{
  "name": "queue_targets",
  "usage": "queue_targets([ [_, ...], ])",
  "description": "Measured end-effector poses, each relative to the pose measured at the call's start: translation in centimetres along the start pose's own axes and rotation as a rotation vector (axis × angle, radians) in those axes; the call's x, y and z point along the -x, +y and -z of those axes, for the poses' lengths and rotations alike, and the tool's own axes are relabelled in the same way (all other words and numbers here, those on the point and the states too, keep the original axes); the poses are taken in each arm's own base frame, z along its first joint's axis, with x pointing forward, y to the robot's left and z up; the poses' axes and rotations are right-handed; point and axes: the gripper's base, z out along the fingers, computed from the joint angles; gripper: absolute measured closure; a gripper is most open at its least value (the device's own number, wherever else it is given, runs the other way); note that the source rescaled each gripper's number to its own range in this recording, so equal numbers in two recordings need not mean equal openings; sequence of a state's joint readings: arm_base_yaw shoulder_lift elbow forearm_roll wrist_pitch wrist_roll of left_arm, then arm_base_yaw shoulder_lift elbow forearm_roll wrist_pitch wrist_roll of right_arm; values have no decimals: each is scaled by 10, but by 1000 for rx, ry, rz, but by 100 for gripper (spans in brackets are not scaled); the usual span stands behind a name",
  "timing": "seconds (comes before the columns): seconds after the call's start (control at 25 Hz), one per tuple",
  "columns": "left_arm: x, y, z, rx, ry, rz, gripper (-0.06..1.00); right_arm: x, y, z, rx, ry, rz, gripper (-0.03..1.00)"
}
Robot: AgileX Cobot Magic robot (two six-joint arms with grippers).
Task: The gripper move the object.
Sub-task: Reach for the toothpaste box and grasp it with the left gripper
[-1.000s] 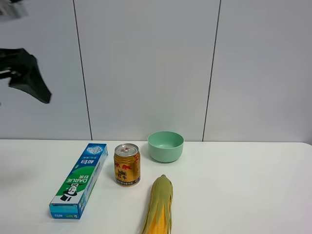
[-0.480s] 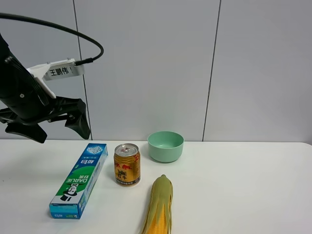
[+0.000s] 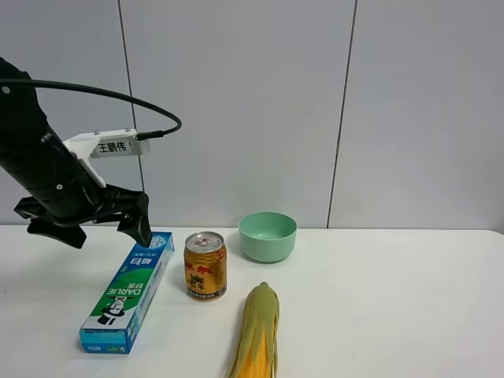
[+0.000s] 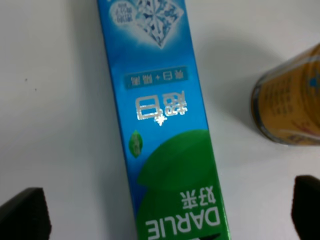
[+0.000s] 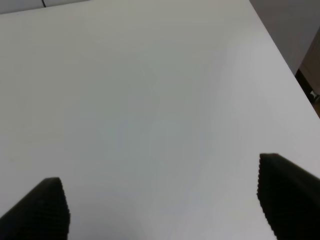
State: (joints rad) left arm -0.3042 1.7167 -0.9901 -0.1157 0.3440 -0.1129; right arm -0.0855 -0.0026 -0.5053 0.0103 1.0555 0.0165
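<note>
The left end effector (image 3: 98,228) hangs over the far end of the DARLIE toothpaste box (image 3: 130,290). Its two black fingers are spread wide, one on each side of the box, and they hold nothing. The box lies flat on the tabletop (image 3: 394,299), just left of the gold can (image 3: 205,266) and not touching it. A green bowl (image 3: 268,235) sits behind the can, to its right. A corn cob (image 3: 257,335) lies in front of the can, to its right. The right end effector (image 5: 162,210) is wide open too and holds nothing.
</note>
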Motion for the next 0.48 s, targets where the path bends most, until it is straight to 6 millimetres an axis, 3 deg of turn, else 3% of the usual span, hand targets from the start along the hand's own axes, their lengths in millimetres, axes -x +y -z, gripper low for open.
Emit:
queue_targets([
  [0.48,-11,5,-38,21,57,-3,-5,0,0,0,0,0,0,-3],
])
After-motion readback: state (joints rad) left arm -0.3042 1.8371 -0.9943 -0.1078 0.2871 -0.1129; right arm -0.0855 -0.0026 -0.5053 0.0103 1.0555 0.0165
